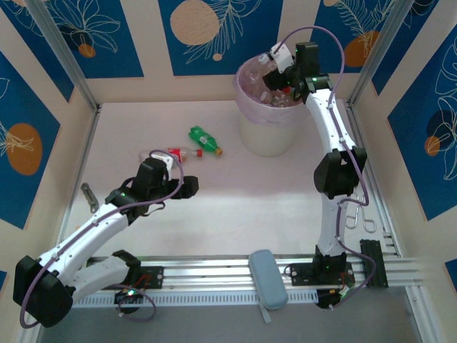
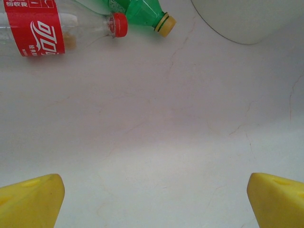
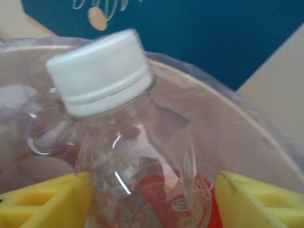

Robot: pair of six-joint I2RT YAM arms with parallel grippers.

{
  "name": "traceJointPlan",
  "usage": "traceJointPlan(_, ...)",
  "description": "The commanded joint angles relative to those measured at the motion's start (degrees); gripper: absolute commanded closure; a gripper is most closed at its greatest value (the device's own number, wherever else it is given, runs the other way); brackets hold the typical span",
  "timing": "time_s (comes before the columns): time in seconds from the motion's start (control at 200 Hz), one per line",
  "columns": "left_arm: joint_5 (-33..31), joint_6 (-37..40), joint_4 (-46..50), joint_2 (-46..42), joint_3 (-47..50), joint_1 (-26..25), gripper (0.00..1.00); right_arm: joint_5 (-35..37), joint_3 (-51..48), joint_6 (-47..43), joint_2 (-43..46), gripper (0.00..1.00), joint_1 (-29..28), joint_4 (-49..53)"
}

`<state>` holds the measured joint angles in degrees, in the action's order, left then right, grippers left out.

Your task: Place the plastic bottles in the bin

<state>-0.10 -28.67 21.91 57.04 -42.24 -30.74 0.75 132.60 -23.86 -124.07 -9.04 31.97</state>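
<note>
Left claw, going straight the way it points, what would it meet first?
Likely bare table; the left claw aims at the gap between the green bottle and the bin, though depth is unclear.

Left arm (image 1: pixel 93 229), right arm (image 1: pixel 332 136): white links, black joints, a lilac cable (image 1: pixel 314 32) looped along each. Fingers (image 2: pixel 28 202) yellow, wedge-shaped.

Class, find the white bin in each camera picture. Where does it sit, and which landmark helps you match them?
Top external: the bin stands upper right of centre.
Left wrist: its white wall curves across the top right corner.
Right wrist: its lined rim arcs behind the white-capped bottle.
Landmark: the green bottle links top and left wrist; the blue wall links top and right wrist.
</note>
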Motion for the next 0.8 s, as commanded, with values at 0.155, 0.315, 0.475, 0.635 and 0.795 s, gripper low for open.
traceJointPlan(0.155, -0.09, -0.69, -0.26, -1.08, 1.02, 0.93, 0.02, -4.53, 11.36, 6.57, -0.08, 0.18, 0.24, 8.39)
traceJointPlan(0.315, 0.23, -0.67, -1.0, -1.03, 1.36, 1.09, 0.02, -5.11, 13.62, 12.1, 0.69, 0.18, 1.48, 8.62)
traceJointPlan(0.475, 0.99, -0.6, -1.7, -0.12, 0.69, 1.19, 0.02, -5.15, 18.27, 17.84, -3.4, 0.34, 1.81, 10.03)
traceJointPlan(0.635, 1.02, -0.48, -1.15, -0.47, 0.39, 1.21, 0.02, -7.64, 20.17, 20.69, -5.97, 0.37, 0.48, 12.93)
traceJointPlan(0.795, 0.71, -0.46, -0.47, -1.27, 0.75, 1.3, 0.01, -7.55, 14.7, 22.8, -6.05, 0.38, 0.03, 10.27)
